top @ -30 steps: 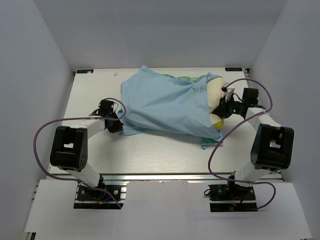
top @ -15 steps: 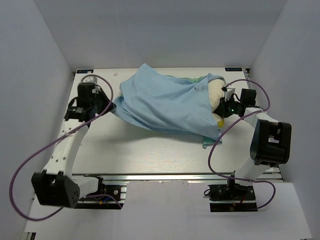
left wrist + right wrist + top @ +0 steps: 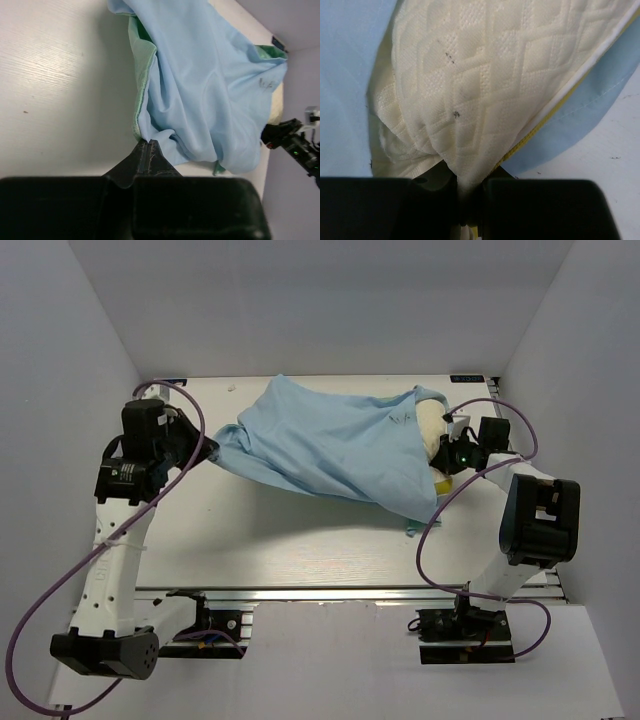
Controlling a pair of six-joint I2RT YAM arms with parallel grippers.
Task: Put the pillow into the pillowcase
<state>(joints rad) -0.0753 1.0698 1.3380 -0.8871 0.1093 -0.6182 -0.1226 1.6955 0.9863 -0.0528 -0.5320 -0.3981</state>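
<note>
The light blue pillowcase (image 3: 330, 445) lies across the back of the table and covers most of the cream pillow (image 3: 432, 428), whose right end sticks out. My left gripper (image 3: 210, 448) is shut on the pillowcase's left end and holds it raised off the table; in the left wrist view the fabric (image 3: 200, 85) hangs from the closed gripper (image 3: 148, 142), mint green lining (image 3: 141, 65) showing. My right gripper (image 3: 447, 455) is shut on the pillow's exposed end; the right wrist view shows the dimpled pillow (image 3: 485, 75) pinched in the gripper (image 3: 469, 186), with its yellow band (image 3: 540, 131).
The white table (image 3: 300, 540) is walled by grey panels on three sides. A fold of pillowcase (image 3: 415, 525) lies on the table below the pillow's right end. Cables loop beside both arms.
My left arm has swung up and left from the table, lifting and stretching the pillowcase's left end outward. The right gripper has stayed on the pillow's end.
</note>
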